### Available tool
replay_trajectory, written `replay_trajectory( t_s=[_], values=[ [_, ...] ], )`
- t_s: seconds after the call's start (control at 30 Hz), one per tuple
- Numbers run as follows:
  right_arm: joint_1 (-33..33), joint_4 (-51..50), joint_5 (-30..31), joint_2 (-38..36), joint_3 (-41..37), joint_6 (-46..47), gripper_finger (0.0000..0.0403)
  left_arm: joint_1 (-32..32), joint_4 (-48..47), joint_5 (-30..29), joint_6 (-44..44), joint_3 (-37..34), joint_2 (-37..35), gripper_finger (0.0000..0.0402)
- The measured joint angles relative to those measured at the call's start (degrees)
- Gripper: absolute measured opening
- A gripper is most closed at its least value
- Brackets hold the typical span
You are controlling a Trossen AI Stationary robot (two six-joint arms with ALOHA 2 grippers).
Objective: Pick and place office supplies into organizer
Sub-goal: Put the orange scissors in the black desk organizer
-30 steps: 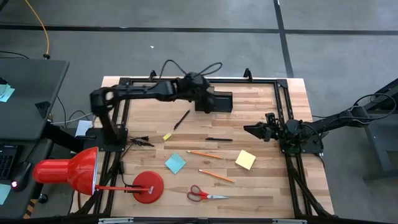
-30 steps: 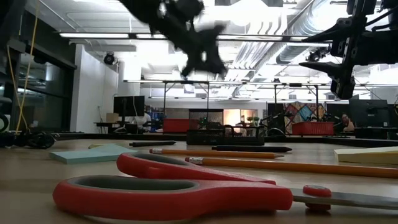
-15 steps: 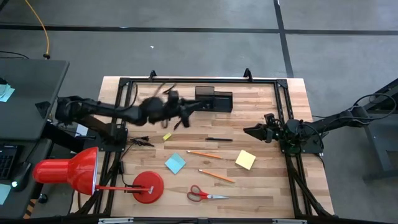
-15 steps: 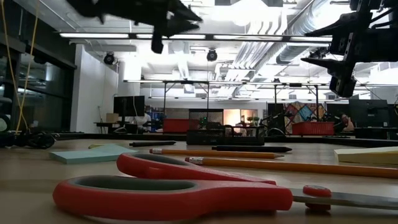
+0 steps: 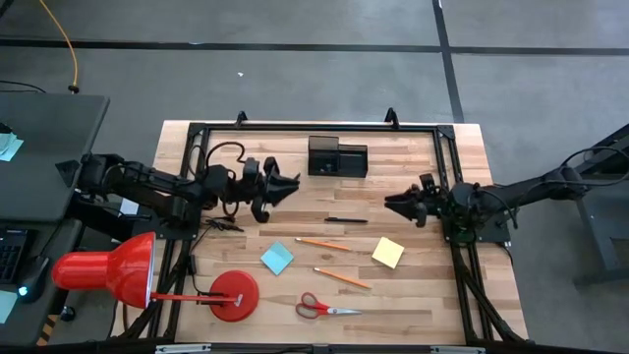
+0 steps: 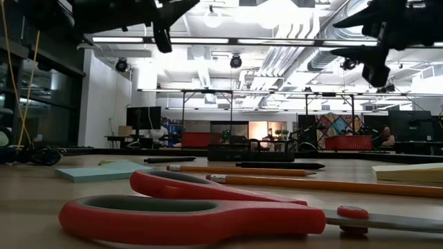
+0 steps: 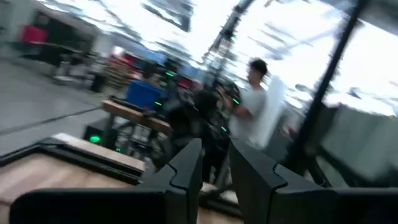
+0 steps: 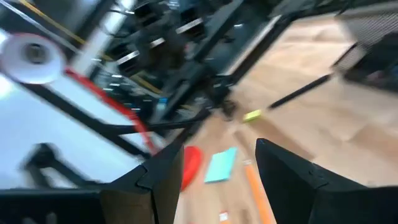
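Two arms show above the table [image 5: 413, 295], and mostly the left one has moved: a second ago it reached over the organizer [image 5: 337, 156] at the far edge, and now it is folded back toward the table's left side, its left gripper [image 5: 287, 187] raised off the wood with a narrow gap between its fingers [image 7: 186, 169] and nothing between them. The right gripper [image 5: 393, 206] stays near the right rail, fingers [image 8: 163, 168] spread apart, empty. The scissors [image 5: 327, 309], blue pad [image 5: 276, 258], yellow pad [image 5: 387, 252], both pencils [image 5: 324, 244] and one black pen [image 5: 346, 220] lie where they were. The second pen, earlier beside the organizer, is now hidden in the high view but still visible in the low view.
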Motion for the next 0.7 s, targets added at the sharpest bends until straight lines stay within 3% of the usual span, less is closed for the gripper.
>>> replay_trajectory(
  t_s=[0.17, 0.5, 0.7],
  values=[
    [-0.03, -10.30, 5.79, 6.66, 7.98, 1.36, 0.0193, 0.02, -6.42, 1.58, -0.49, 0.00, -0.01, 0.0074],
    [-0.02, -12.20, 2.31, 27.85, 17.93, 7.23, 0.0193, 1.23, -11.72, 12.78, 0.48, 0.00, 0.00, 0.0074],
    [-0.02, -11.86, 1.42, 35.54, 21.79, 8.73, 0.0193, 1.45, -15.60, 19.32, 0.94, 0.00, 0.04, 0.0074]
  ],
)
